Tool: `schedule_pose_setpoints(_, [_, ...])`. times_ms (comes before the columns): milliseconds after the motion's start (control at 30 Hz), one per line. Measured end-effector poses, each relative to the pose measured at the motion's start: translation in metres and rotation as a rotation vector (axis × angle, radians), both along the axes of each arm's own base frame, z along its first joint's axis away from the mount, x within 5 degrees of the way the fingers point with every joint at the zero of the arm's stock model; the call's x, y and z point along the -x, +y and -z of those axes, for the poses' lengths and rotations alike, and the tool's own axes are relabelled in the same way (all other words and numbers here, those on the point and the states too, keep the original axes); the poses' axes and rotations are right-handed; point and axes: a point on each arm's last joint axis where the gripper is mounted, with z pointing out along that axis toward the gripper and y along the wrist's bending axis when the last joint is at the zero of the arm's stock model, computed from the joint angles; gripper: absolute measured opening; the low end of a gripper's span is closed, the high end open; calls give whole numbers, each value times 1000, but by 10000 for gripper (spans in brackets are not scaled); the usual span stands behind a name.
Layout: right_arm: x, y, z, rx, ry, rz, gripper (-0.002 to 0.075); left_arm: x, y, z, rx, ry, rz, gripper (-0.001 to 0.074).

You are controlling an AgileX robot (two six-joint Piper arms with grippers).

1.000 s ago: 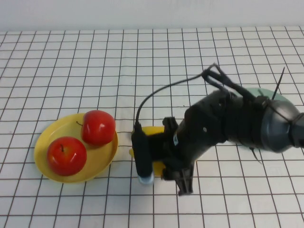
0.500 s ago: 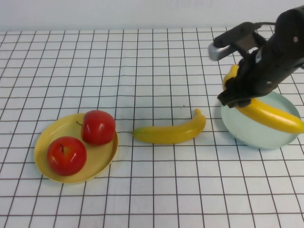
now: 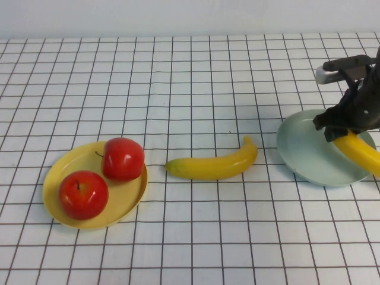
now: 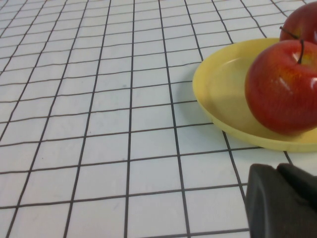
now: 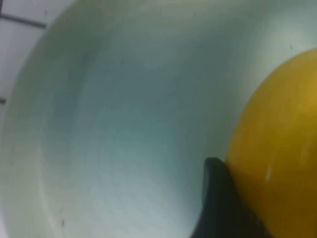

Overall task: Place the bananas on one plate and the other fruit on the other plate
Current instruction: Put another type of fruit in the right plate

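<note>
Fig.: vs. half a sec ago, my right gripper (image 3: 347, 127) has shifted toward the table's right edge, over the mint plate (image 3: 303, 151), clasping one banana (image 3: 361, 151) whose free end overhangs the rim. My left gripper (image 4: 282, 201), fingers pressed together & empty, sits near the yellow plate (image 3: 59, 172); both apples (image 3: 123, 158) (image 3: 83, 194) lie on it. Second banana (image 3: 212, 165) rests on the white gridded tablecloth (image 3: 178, 83) between the plates. Far half of cloth: open room.

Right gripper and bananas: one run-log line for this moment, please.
right gripper: shut on banana over green plate | second banana: on table | left gripper: shut, by yellow plate
</note>
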Motion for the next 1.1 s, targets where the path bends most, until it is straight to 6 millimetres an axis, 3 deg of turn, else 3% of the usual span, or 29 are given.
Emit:
schedule_pose_setpoints(200, [-24, 6, 5, -45, -31, 17, 358, 0, 0, 0, 0, 0, 0, -3])
schedule_pose_setpoints(367, [-34, 14, -7, -61, -69, 8, 493, 0, 0, 0, 0, 0, 0, -3])
schedule_pose_setpoints(467, [-37, 27, -26, -56, -98, -44, 522, 0, 0, 0, 0, 0, 0, -3])
schedule_pose_setpoints(567, [-37, 52, -46, -24, -132, -181, 527, 0, 0, 0, 0, 0, 0, -3])
schedule_pose_setpoints(667, [-26, 94, -58, 15, -159, -382, 530, 0, 0, 0, 0, 0, 0, -3])
schedule_pose_setpoints(800, [3, 158, -58, 19, -151, -686, 530, 0, 0, 0, 0, 0, 0, -3])
schedule_pose_setpoints(867, [16, 180, -55, 12, -141, -825, 530, 0, 0, 0, 0, 0, 0, -3])
schedule_pose_setpoints(967, [33, 203, -44, 46, -111, -1070, 531, 0, 0, 0, 0, 0, 0, -3])
schedule_pose_setpoints(1100, [47, 215, -32, 90, -52, -1301, 531, 0, 0, 0, 0, 0, 0, -3])
